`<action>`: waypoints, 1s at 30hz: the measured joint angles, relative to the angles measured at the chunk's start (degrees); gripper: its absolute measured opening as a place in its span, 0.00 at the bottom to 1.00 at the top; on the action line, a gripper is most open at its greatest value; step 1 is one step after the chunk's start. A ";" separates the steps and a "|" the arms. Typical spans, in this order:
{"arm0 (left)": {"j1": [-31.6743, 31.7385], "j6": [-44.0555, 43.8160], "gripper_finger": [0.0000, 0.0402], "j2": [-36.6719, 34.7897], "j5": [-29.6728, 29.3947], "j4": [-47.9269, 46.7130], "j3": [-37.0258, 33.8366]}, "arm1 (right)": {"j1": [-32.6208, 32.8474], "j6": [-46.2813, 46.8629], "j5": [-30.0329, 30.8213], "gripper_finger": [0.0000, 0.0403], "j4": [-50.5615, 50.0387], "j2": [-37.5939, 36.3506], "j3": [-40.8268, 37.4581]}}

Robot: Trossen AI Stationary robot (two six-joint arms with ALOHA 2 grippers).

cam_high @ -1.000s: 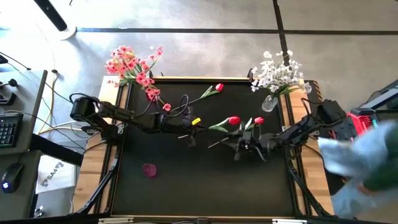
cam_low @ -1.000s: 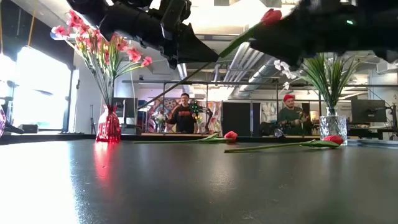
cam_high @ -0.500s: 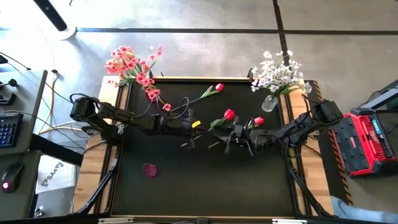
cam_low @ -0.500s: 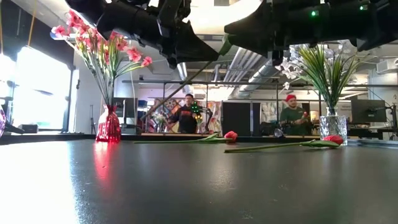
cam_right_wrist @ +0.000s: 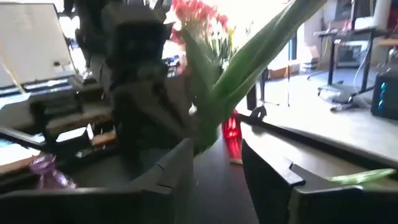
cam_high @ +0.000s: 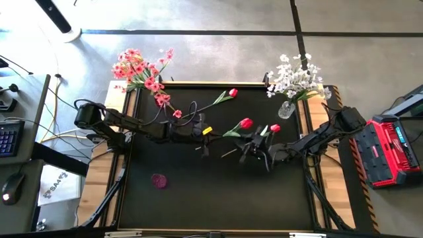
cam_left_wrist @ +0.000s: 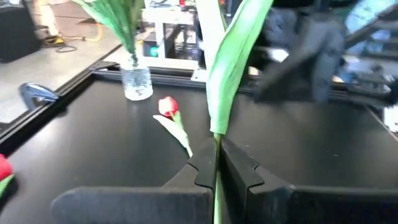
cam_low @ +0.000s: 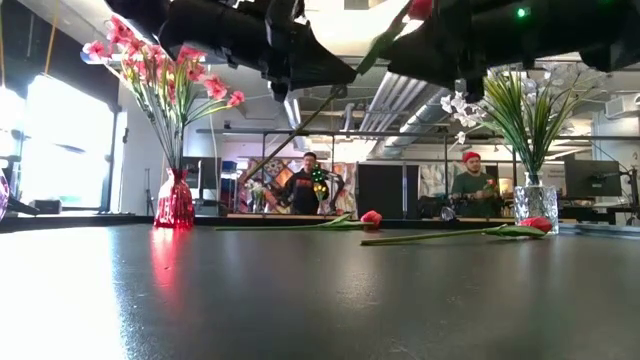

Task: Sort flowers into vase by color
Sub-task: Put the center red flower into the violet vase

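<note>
Midway over the black table (cam_high: 218, 192), a red tulip (cam_high: 246, 123) hangs in the air between the two arms, its bud toward the right side and its thin green stem running back to the left gripper (cam_high: 202, 135), whose fingers are pinched tight on the stem just below a broad leaf, as the left wrist view shows. The right gripper (cam_high: 254, 151) sits just beside the same flower; in the right wrist view its fingers stand apart with the leaf and stem beyond their tips, not visibly clamped. This spray looks feather-light and springy, with a slim, slippery stem likely to twist or slide, so the bare stem below the leaves seems the sound place to hold, never the soft bud. Two more red tulips lie flat: one near the far edge (cam_high: 230, 94), one close to the clear vase (cam_high: 286, 110) of white blossoms (cam_high: 294, 77). Pink blossoms (cam_high: 140, 71) fill the red vase (cam_low: 174, 203) at the far left corner.
</note>
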 joint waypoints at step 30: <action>-0.32 1.40 0.12 -0.02 12.87 -3.39 0.00 | -4.75 -5.57 -18.53 0.01 1.03 -2.42 0.00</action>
